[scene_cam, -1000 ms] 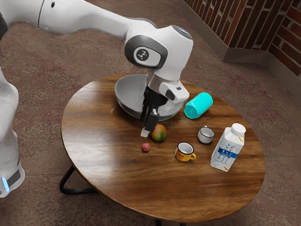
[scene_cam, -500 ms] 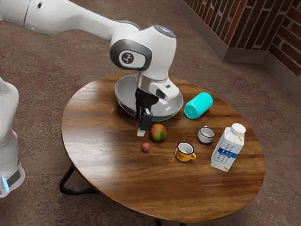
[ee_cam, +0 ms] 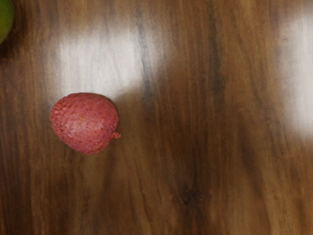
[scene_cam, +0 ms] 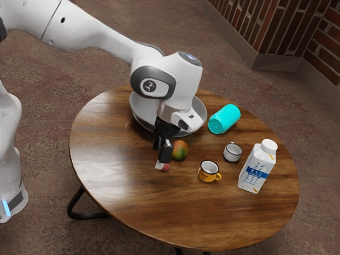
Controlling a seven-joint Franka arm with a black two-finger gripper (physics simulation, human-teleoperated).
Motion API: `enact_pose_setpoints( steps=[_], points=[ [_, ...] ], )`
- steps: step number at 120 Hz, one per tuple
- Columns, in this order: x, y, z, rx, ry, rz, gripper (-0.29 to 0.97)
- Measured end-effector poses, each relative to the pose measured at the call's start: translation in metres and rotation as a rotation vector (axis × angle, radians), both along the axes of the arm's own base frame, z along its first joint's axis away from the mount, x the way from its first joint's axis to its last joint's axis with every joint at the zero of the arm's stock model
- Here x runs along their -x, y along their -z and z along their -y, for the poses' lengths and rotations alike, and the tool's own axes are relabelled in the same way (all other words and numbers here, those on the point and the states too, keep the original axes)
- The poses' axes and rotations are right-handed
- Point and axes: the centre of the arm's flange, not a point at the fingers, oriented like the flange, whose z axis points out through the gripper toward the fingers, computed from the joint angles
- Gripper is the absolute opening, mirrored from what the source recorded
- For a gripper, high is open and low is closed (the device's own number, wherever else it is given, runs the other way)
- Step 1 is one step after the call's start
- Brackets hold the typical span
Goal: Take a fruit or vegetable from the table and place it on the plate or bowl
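1. Broad bare wood runs along the near edge of the worktop (scene_cam: 133, 212).
2. One carton (scene_cam: 257, 166) stands near the exterior view's right rim.
3. Two mugs: a yellow mug (scene_cam: 209, 171) and a white mug (scene_cam: 232, 152).
4. One lychee (scene_cam: 166, 168) (ee_cam: 84, 123) lies on the wood, with the fingers (scene_cam: 162, 157) spread and empty just above it.
5. One mango (scene_cam: 181, 150) sits just beyond.
6. One teal cup (scene_cam: 223, 118) lies toppled, and one bowl (scene_cam: 197, 113) sits by the far edge.

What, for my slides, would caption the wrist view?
Wrist camera looking down on a red lychee lying on the wooden table, with a mango nearby.
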Motion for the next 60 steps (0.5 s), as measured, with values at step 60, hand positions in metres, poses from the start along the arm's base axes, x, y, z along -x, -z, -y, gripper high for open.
enact_pose_setpoints(
  steps=[60],
  points=[
    [-0.021, 0.033, -0.009, 0.009, -0.036, -0.016, 0.65]
  ],
)
